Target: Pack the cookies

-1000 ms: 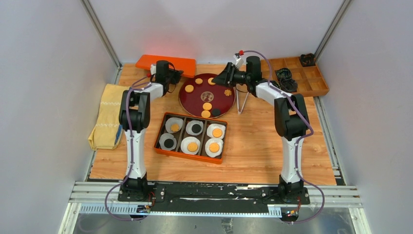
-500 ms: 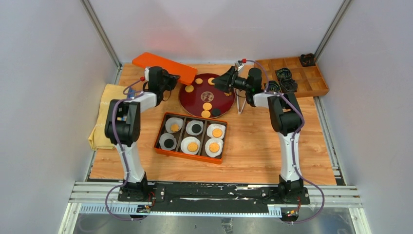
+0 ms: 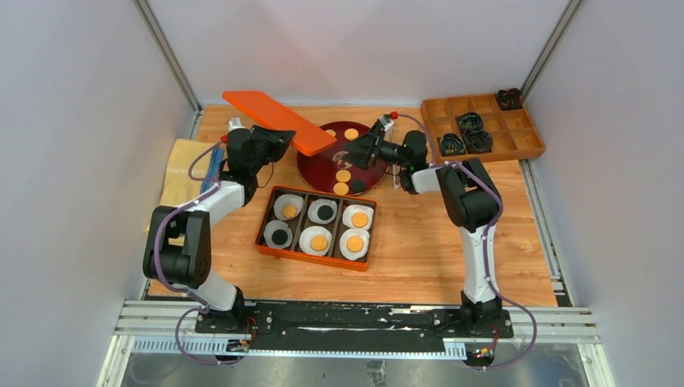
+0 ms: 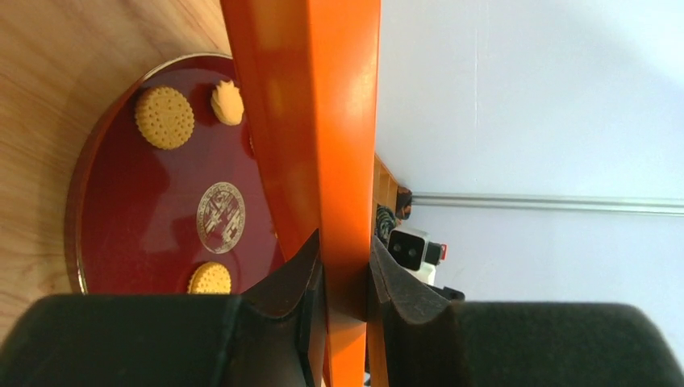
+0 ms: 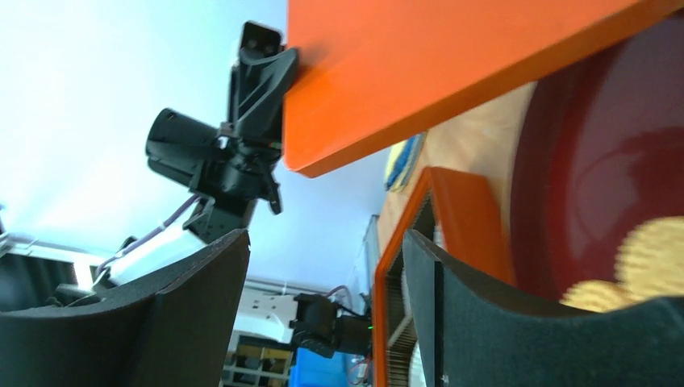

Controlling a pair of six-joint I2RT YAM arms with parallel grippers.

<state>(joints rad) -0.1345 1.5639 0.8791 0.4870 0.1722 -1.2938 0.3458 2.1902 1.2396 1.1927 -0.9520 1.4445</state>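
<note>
Left pincer pinches orange lid, tilted above red plate. Right pincer spread, high over plate. Cookies on plate; six more in orange tray on tabletop.

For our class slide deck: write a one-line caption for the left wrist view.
Left gripper clamps the orange lid edge-on, held across the red plate with three cookies in sight.

Plain pale walls — wood-grain table
</note>
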